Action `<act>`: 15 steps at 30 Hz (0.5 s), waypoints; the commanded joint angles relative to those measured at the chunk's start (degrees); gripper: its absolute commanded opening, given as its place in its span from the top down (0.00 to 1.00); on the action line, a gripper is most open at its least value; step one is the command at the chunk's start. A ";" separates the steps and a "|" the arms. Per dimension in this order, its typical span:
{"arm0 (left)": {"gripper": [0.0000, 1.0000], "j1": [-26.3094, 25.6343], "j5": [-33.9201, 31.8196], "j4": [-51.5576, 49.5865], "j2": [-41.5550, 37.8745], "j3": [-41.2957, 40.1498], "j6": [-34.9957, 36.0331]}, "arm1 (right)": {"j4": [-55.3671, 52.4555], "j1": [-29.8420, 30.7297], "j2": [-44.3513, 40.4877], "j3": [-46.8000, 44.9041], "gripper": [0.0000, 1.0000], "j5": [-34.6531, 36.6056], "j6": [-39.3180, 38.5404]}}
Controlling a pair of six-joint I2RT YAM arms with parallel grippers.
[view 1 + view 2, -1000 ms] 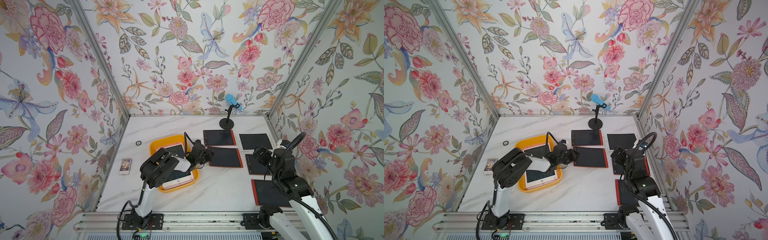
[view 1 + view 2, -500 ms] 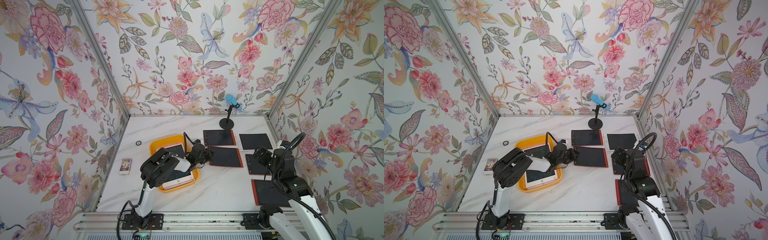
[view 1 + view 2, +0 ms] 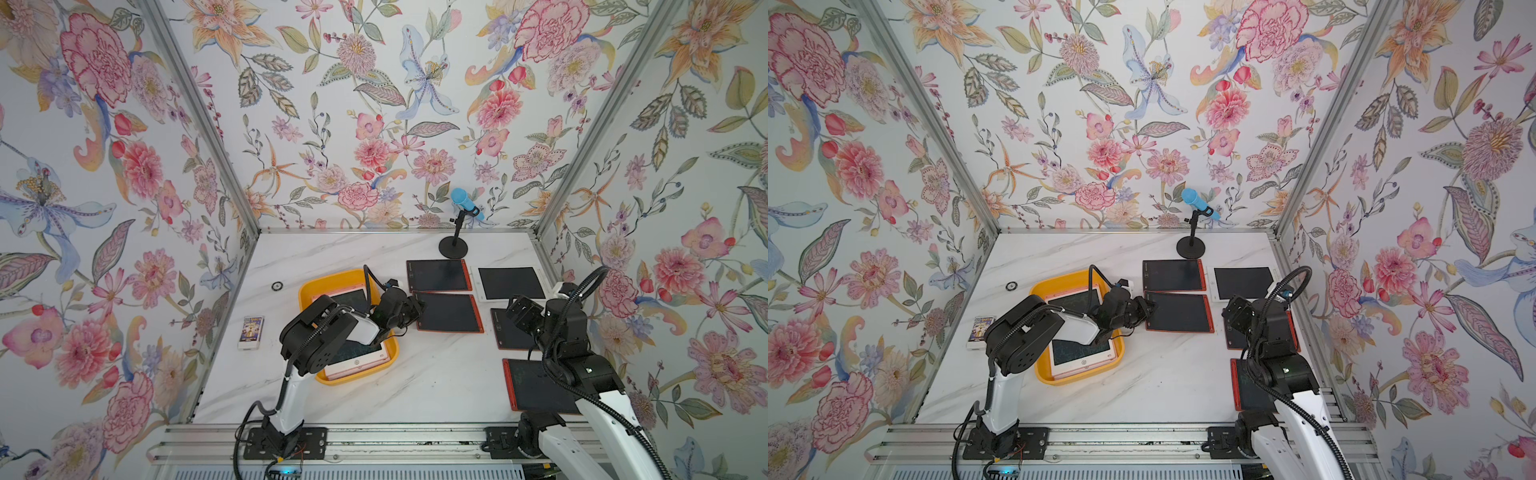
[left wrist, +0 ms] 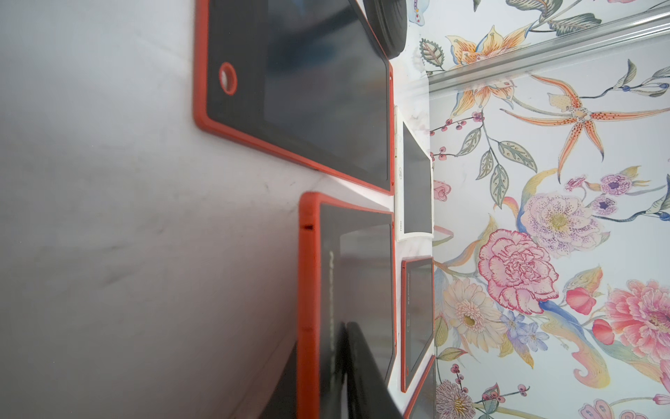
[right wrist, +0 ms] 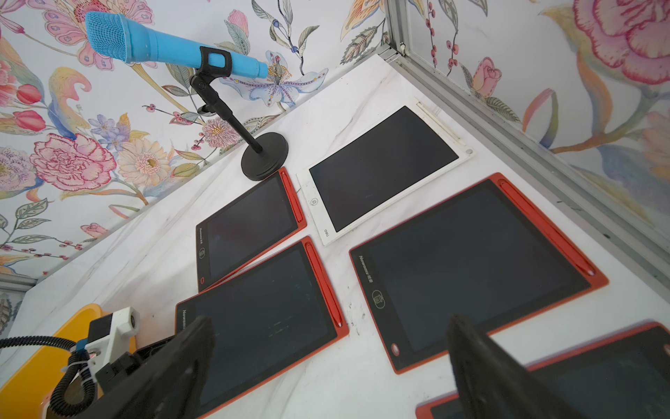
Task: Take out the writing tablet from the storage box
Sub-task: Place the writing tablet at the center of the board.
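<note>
Left gripper (image 3: 417, 309): unchanged; you still pinch the orange-red-framed black writing tablet (image 3: 451, 312), flat outside the shallow yellow-orange plastic storage box (image 3: 308, 287); release looks due. Right gripper (image 3: 515, 311): spread wide, empty.

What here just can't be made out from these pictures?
Both top views: the left arm covers the middle of the storage box, so how many tablets lie stacked inside is unclear.
Both top views: the small card has print too small to read.
Both top views: the right arm hides much of the front red tablet.

White arm links (image 3: 293, 395), black joints (image 3: 316, 343), corrugated black cables (image 5: 63, 390), matte black fingers (image 5: 478, 366)
</note>
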 commanded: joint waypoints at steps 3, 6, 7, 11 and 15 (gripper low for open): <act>0.73 1.22 -3.38 -9.53 3.20 -0.59 3.75 | 0.34 -0.41 -0.53 -0.65 0.00 -0.57 -0.44; 0.66 1.22 -3.97 -11.16 2.54 -0.76 4.82 | 0.35 -0.50 -0.64 -0.74 0.00 -0.54 -0.31; 0.62 1.26 -4.27 -11.73 2.29 -0.95 5.10 | 0.34 -0.50 -0.72 -0.81 0.00 -0.63 -0.27; 0.46 1.30 -4.83 -14.84 1.47 -0.09 7.32 | 0.36 -0.59 -0.77 -0.93 0.00 -0.75 -0.10; 0.35 1.32 -5.64 -18.38 1.02 1.34 9.08 | 0.34 -0.59 -1.10 -1.00 0.00 -0.94 0.00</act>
